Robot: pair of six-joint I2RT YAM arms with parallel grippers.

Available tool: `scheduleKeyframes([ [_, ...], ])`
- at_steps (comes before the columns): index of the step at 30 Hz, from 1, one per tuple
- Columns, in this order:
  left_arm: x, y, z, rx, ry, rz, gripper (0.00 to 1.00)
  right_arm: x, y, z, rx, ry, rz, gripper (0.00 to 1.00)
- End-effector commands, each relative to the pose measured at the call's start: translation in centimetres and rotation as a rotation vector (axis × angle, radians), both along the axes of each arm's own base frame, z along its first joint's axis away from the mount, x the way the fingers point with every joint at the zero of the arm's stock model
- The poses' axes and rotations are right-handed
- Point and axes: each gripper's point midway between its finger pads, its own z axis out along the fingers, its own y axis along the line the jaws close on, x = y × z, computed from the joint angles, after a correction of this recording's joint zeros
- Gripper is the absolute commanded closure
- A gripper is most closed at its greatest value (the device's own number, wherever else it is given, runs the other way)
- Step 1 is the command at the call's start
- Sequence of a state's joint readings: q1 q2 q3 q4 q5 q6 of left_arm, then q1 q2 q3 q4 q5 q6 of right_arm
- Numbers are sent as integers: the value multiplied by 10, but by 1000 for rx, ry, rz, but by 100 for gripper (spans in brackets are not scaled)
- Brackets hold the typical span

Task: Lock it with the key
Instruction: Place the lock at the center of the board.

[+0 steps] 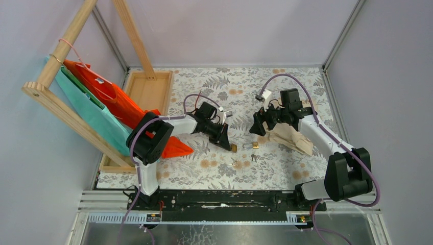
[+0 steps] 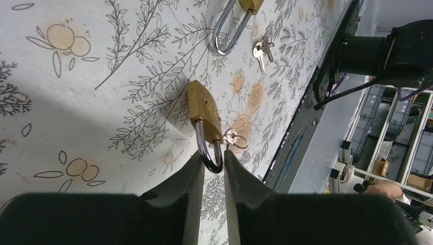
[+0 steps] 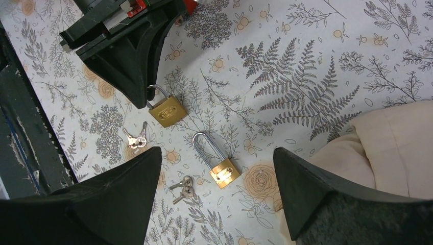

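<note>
Floral-print bench (image 1: 230,87) | left claw (image 2: 213,153) narrowly parted round brass padlock (image 2: 204,104) shackle, grip undetermined | right claw (image 3: 217,150) wide open, empty | red cable lock not in view | advice: clear shackle fully, lift straight, avoid dragging keys (image 2: 232,138).

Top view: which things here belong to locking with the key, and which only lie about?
Job, probably:
- short brass padlock, at my left claw
- upper key bunch and lower key bunch; which fits, I cannot tell

Lying about, probably:
- long-shackled brass padlock
- beige cloth
- orange bag
- teal bag
</note>
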State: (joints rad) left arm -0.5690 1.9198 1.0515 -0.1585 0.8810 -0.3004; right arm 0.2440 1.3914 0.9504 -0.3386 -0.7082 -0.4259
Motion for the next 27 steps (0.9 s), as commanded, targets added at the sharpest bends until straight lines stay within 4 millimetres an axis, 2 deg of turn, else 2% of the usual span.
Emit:
scheduleKeyframes([
  [1,7,-1,3,-5,-62,2,72,4,2,7,16,-42,18,14],
  [5,9,2,5,9,-89,7,68,4,1,8,10,-50,13,13],
  [14,17,9,6,56,-154,39,51,6,-1,9,-1,-67,2,12],
  [21,23,13,14,77,-222,43,44,6,-2,10,-5,-76,-1,12],
  [27,51,20,39,160,-375,40,39,10,-6,14,-15,-101,-28,10],
])
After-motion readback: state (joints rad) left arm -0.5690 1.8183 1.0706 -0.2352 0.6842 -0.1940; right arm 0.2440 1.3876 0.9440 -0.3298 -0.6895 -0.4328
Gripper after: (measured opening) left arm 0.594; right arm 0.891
